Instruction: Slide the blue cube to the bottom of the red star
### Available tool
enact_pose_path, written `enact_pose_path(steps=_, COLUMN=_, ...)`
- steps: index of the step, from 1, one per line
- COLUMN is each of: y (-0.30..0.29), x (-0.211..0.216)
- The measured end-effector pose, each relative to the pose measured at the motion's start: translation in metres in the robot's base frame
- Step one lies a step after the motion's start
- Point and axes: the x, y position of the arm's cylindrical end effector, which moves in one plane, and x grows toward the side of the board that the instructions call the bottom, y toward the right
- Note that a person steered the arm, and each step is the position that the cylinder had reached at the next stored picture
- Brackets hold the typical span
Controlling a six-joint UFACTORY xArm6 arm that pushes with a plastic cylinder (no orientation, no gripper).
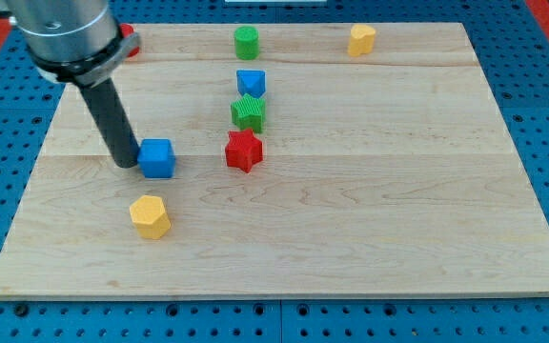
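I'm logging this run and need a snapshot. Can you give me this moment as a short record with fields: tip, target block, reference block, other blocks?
tip: my tip at the left side of the blue cube, apparently touching
target block: blue cube, left of the red star, not yet below it
reference block: red star, just below the green star
other blocks: second blue block, green cylinder, yellow block top right, yellow block bottom left, red block behind the arm
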Motion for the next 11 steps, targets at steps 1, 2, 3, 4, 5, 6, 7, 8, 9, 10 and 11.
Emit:
enact_pose_path(steps=1, y=0.007, x=-0.027)
enact_pose_path(steps=2, y=0.022, x=-0.036)
enact_pose_path(steps=3, y=0.022, x=0.000)
enact_pose_path(steps=4, y=0.022, x=0.008)
enact_pose_path(steps=5, y=0.015, x=0.029)
enact_pose_path(steps=6, y=0.015, x=0.046)
enact_pose_path(steps=7, y=0.038, x=0.046)
enact_pose_path(steps=8, y=0.050, x=0.045)
enact_pose_path(steps=9, y=0.040, x=0.024)
enact_pose_path(steps=10, y=0.043, x=0.011)
enact_pose_path(steps=11, y=0.062, x=0.032)
